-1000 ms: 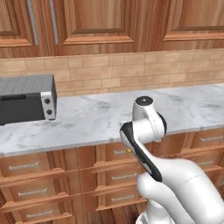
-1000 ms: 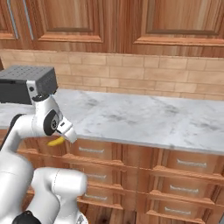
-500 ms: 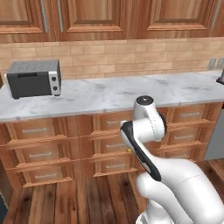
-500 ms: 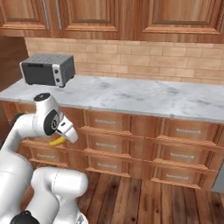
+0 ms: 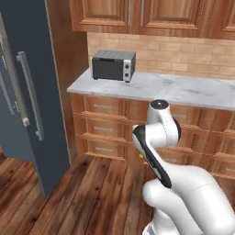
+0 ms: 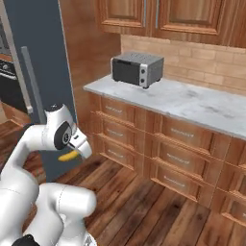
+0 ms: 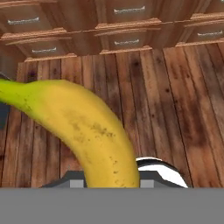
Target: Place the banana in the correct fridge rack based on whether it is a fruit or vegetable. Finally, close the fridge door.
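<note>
The banana (image 7: 83, 127) is bright yellow and curved, and it crosses the hand view close to the camera, between the fingertips. In the right base view the banana (image 6: 67, 155) sticks out leftward from my gripper (image 6: 73, 152), which is shut on it at about drawer height above the floor. A yellow sliver of the banana (image 5: 140, 156) peeks out behind the arm in the left base view. The fridge door (image 5: 32, 82) is a tall dark slate panel with a long grey bar handle (image 5: 30, 102), standing at the left. The fridge door (image 6: 41, 67) faces me at a slant; the fridge rack is hidden.
A silver toaster oven (image 5: 113, 65) sits on the marble counter (image 5: 183, 89) above wooden drawers (image 6: 173, 153). A second grey fridge panel (image 5: 7, 114) stands further left. Wooden plank floor (image 5: 78, 197) lies open between me and the fridge.
The base has driven and turned left, so the whole scene shifted: the toaster oven slid right and the fridge came into view. The banana stays in the gripper.
</note>
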